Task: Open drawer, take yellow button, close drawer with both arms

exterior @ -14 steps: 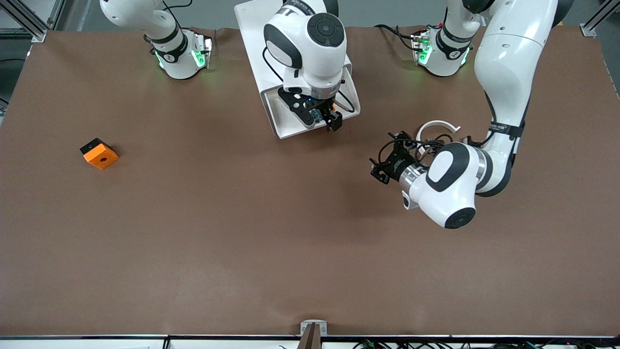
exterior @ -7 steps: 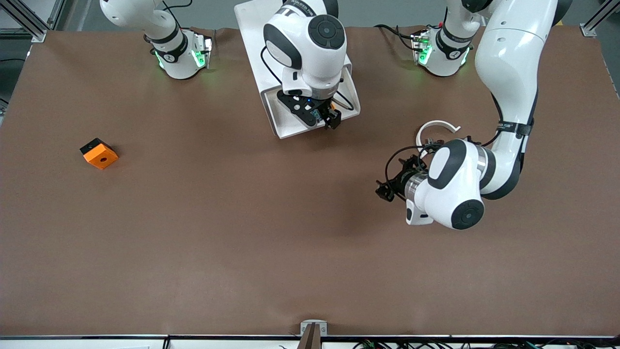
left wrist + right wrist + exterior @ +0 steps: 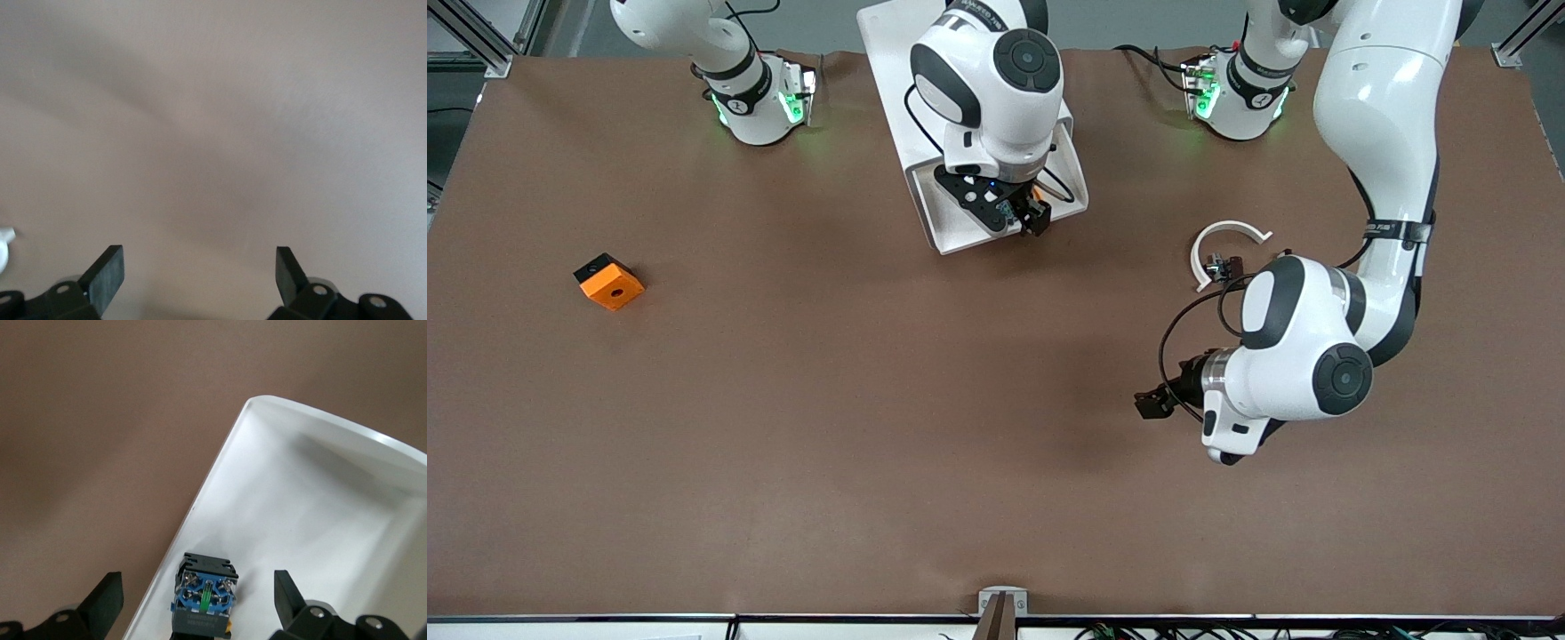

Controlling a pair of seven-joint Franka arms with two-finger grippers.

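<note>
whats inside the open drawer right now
The button lies in the open drawer, blue base showing, between the open fingers of the right gripper. The rest of the tray that shows is bare white; the arm hides part of it from the front.

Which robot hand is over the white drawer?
The right gripper, whose arm starts at the right arm's end. It hangs over the open drawer, jaws open around the button. The left gripper is over bare table.

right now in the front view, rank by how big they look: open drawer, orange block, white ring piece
1. drawer, clearly largest, though the right arm covers much of it
2. white ring piece
3. orange block, somewhat smaller than the ring piece
</note>
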